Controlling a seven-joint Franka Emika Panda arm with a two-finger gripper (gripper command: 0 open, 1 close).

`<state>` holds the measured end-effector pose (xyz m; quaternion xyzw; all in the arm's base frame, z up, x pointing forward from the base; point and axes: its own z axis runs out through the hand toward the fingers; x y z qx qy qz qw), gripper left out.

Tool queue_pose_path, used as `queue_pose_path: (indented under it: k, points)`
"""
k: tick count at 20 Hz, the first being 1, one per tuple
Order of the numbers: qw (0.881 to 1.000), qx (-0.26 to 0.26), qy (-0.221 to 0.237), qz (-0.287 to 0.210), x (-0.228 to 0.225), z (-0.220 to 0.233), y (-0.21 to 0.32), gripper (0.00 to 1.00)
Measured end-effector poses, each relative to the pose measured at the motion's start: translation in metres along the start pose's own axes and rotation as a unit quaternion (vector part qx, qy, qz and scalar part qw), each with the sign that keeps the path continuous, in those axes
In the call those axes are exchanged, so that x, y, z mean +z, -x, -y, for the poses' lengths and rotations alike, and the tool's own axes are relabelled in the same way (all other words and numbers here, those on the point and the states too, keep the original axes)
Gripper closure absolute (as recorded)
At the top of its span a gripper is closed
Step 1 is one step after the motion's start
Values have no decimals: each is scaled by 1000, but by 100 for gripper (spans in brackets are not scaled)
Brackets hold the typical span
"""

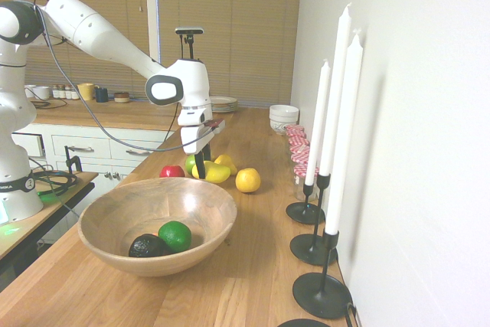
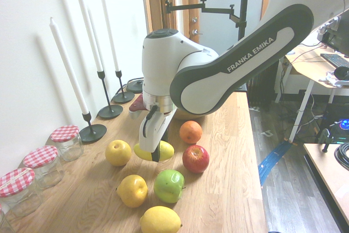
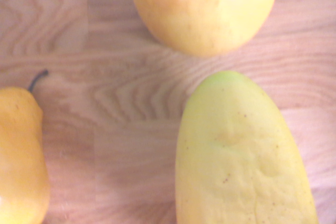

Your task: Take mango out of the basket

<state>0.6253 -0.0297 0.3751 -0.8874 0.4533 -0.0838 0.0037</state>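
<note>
The mango [image 2: 167, 150], long, yellow and green-tinged at one end, is outside the basket, low among the loose fruit on the wooden counter. My gripper [image 2: 155, 154] is shut on it, its dark fingers straddling the fruit's middle. From the first exterior view the gripper [image 1: 200, 166] reaches down just behind the basket [image 1: 115, 212], with the mango [image 1: 217, 174] at its tip. I cannot tell whether the mango touches the counter. It fills the lower right of the wrist view [image 3: 241, 156].
An avocado [image 1: 147, 246] and a lime [image 1: 175, 235] lie in the basket. Around the mango sit a yellow apple [image 2: 118, 152], orange [image 2: 191, 132], red apple [image 2: 196, 159], green apple [image 2: 169, 185], pear [image 2: 132, 190] and lemon [image 2: 160, 220]. Candlesticks [image 1: 320, 266] and jars [image 2: 66, 141] line the wall.
</note>
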Motion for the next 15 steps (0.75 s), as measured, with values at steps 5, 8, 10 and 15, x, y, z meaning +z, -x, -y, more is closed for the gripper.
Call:
queue_pose_path:
  k: [5,8,10,15]
  points:
    - [1000,1,3,4,0,-11,7,0]
    - [1000,1,2,4,-2,-22,15,0]
    - [1000,1,0,3,-4,-28,19,0]
    - [1000,4,0,4,-6,-36,24,0]
